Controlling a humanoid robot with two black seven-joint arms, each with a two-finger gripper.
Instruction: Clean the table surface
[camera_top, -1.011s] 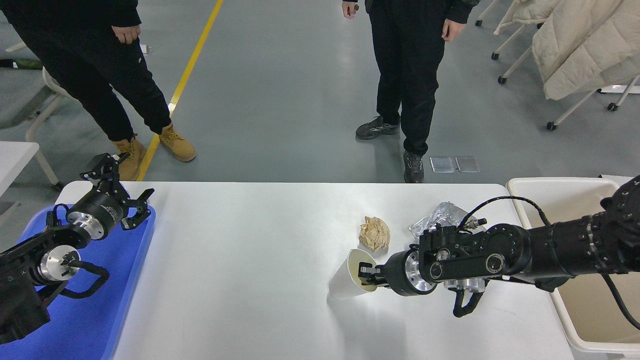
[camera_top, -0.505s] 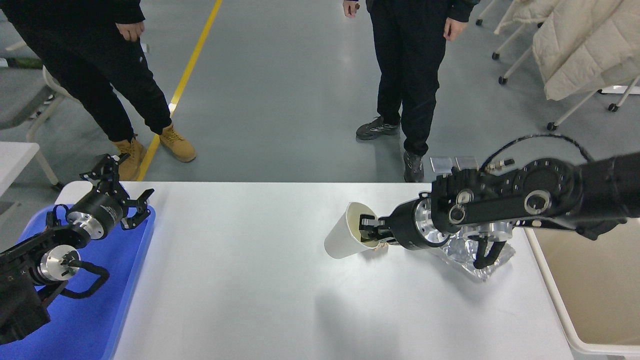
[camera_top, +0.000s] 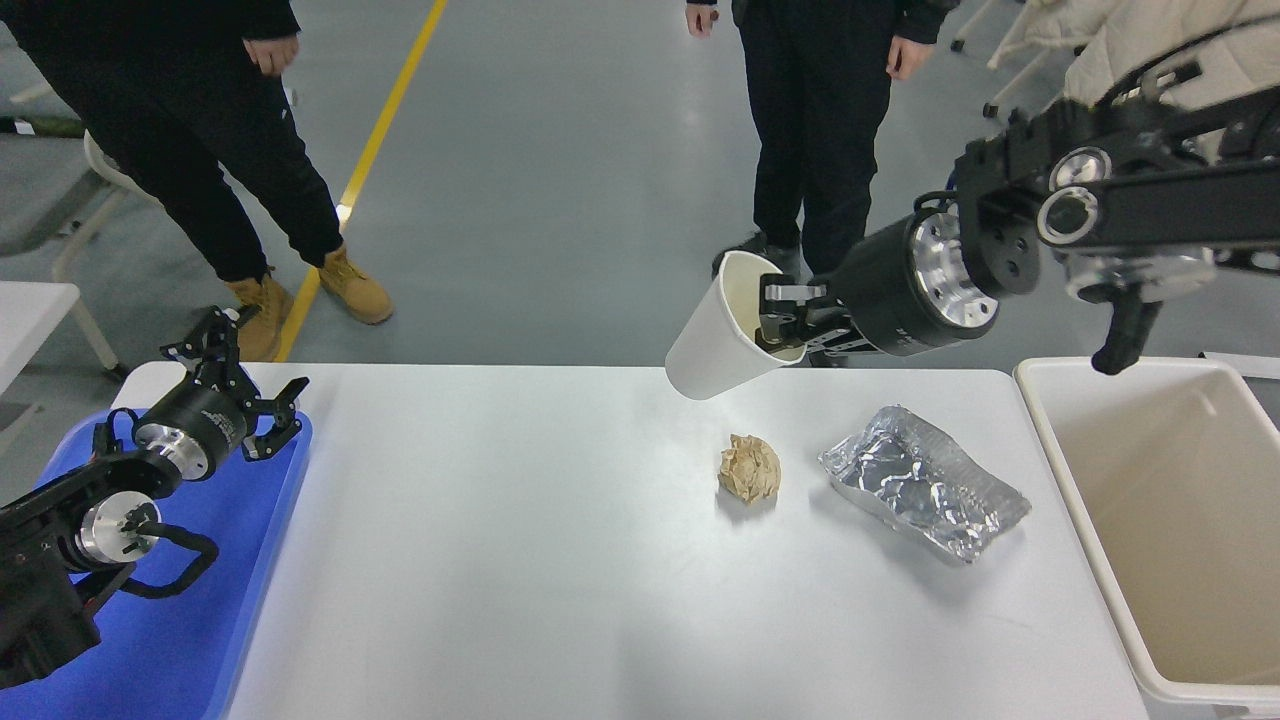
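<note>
Tabletop (camera_top: 520, 560) below right hand (camera_top: 775, 318) (cup-laden)

Grey floor (camera_top: 560, 150), yellow line (camera_top: 385, 120)

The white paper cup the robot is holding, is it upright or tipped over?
Tipped. The white paper cup hangs above the white tabletop, mouth up-right, base down-left, with the right gripper pinching its rim.
</note>
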